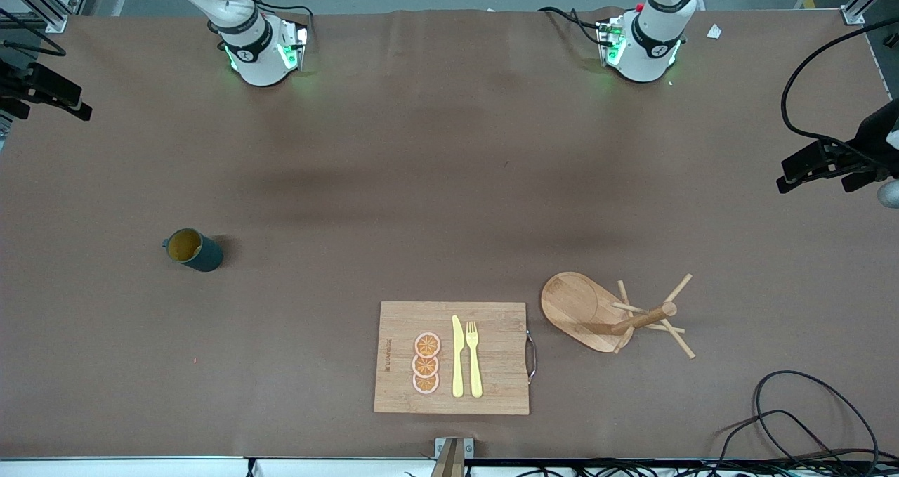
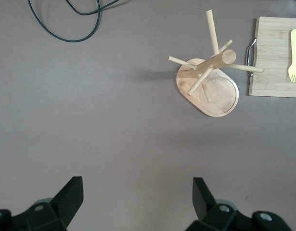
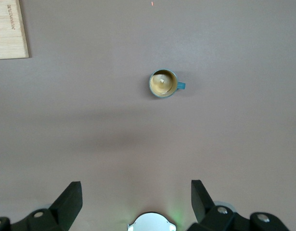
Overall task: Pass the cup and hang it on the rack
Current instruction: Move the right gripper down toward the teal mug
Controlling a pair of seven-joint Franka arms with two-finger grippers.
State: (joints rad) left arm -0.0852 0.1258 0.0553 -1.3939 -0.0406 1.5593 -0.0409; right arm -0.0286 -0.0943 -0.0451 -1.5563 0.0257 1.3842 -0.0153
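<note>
Teal cup [image 1: 194,249] upright on table [image 1: 421,182], right arm's end; rack [image 1: 609,314] near left arm's end. Left tool [image 2: 138,199], right tool [image 3: 136,199]: both wide open, empty. Risk: handle, probably turned outward, spoils hanging.

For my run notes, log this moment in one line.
cup: upright, untouched | rack: empty | left pincer: open | right pincer: open

Both arms were just parked up high, waiting, wrists pointed straight down at the tabletop. The left gripper [image 2: 137,199] hung with its jaws spread wide and nothing between them (same deal for the other one). The right gripper [image 3: 136,201] was wide apart and empty too, touching nothing.
</note>
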